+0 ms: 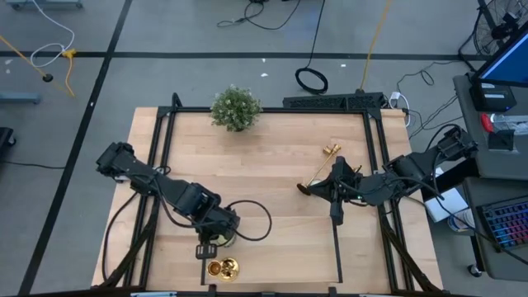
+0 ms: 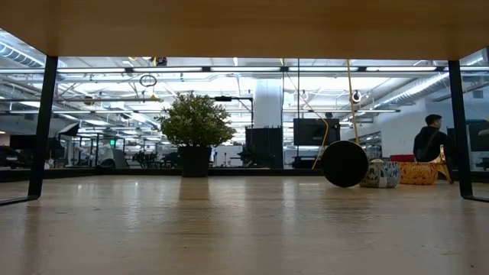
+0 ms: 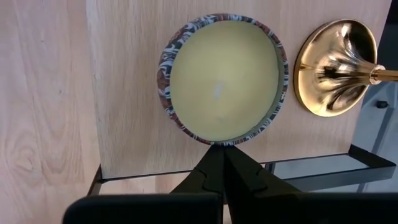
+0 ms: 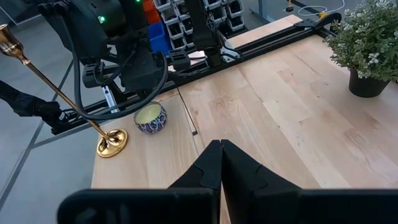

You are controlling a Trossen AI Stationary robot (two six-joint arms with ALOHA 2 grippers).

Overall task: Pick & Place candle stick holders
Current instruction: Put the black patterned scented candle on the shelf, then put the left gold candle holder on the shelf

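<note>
One gold candle stick holder [image 3: 336, 68] stands on its round flared base at the table's near edge [image 1: 224, 268], right beside a candle tin. Its long stem [image 4: 50, 84] slants out past the edge in the right wrist view. My left gripper [image 3: 222, 152] hangs shut just above them [image 1: 206, 248], pointing steeply down, with nothing between its fingers. A second gold holder [image 1: 330, 153] lies on its side at the table's right, under my right arm. My right gripper [image 4: 221, 149] is shut and empty, high over the table [image 1: 307, 189].
A patterned tin of pale yellow candle wax [image 3: 221, 78] sits by the near edge. A bushy potted plant [image 1: 236, 108] stands at the far edge. Black frame rails [image 1: 375, 165] border the wooden top. A person [image 2: 432, 141] sits in the room beyond.
</note>
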